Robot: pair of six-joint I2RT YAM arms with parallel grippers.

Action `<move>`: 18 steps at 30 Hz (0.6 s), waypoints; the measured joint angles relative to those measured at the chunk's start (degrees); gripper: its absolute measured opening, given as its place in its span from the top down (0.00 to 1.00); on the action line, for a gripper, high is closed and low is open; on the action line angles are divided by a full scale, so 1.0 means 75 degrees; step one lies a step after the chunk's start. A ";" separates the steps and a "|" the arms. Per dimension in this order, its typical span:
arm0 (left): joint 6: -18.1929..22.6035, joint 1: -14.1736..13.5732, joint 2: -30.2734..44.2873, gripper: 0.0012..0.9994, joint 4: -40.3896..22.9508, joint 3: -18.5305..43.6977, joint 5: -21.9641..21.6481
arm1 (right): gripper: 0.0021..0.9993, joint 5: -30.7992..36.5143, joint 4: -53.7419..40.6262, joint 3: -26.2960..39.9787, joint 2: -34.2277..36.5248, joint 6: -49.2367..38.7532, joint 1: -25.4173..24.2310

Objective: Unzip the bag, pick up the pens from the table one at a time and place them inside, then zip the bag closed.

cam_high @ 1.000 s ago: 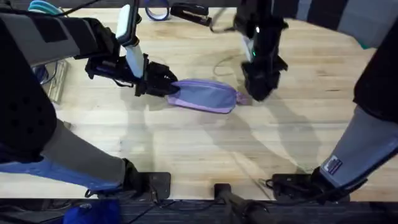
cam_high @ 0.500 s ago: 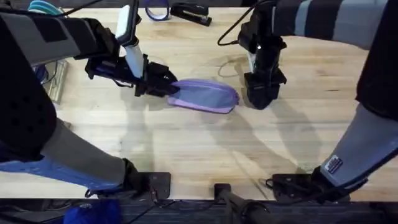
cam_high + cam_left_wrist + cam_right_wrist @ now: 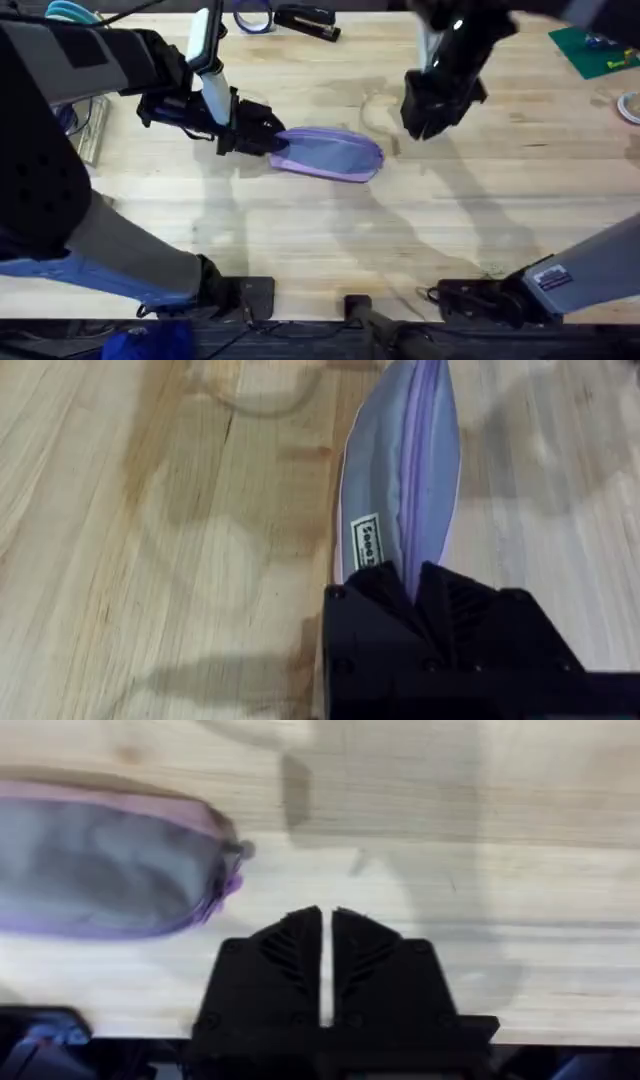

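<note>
The bag (image 3: 328,154) lay zipped on the surface (image 3: 300,230), its end clamped by the left pincer (image 3: 268,134), while the right pincer (image 3: 326,955), nearly closed and empty, was raised clear; steady anchoring was judged advisable.

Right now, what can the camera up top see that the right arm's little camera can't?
Only the overhead view shows the left gripper clamped on one end of the pouch, plus a stapler and a roll of tape at the far edge of the table. Only the right wrist view shows the right gripper up close, its fingers nearly together with nothing between them, and the zipper pull at the pouch's end. Both show the purple pouch lying on the wooden table.
</note>
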 joint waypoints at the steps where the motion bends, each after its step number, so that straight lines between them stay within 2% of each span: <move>1: 0.0000 0.0000 0.0000 0.96 -0.0003 0.0000 0.0000 | 0.87 -0.0011 -0.0088 0.0131 -0.0120 -0.0001 0.0000; 4: 0.0000 0.0000 0.0000 0.96 0.0000 0.0000 0.0000 | 0.67 -0.0018 -0.0337 0.0521 -0.0423 0.0005 0.0000; 6: 0.0000 0.0000 0.0000 0.96 0.0000 0.0000 0.0000 | 0.47 -0.0037 -0.0557 0.0780 -0.0562 -0.0014 0.0000; 8: 0.0000 0.0000 0.0000 0.96 0.0000 0.0000 0.0000 | 0.20 -0.0042 -0.0789 0.1007 -0.0656 0.0000 0.0008; 9: 0.0031 0.0000 0.0000 0.87 0.0017 -0.0002 -0.0003 | 0.07 -0.0040 -0.0902 0.1105 -0.0684 -0.0003 0.0012; 10: 0.0012 0.0008 0.0000 0.74 0.0026 0.0000 0.0019 | 0.02 -0.0041 -0.1054 0.1233 -0.0697 -0.0026 0.0015; 13: 0.0002 0.0062 0.0000 0.44 0.0023 0.0000 0.0036 | 0.00 -0.0043 -0.1348 0.1522 -0.0699 -0.0026 0.0029; 17: -0.0003 0.0079 0.0000 0.19 0.0025 0.0000 0.0052 | 0.00 -0.0043 -0.1402 0.1616 -0.0697 -0.0026 0.0029; 18: 0.0000 0.0079 0.0000 0.07 0.0027 0.0000 0.0052 | 0.00 -0.0043 -0.1405 0.1616 -0.0696 -0.0026 0.0029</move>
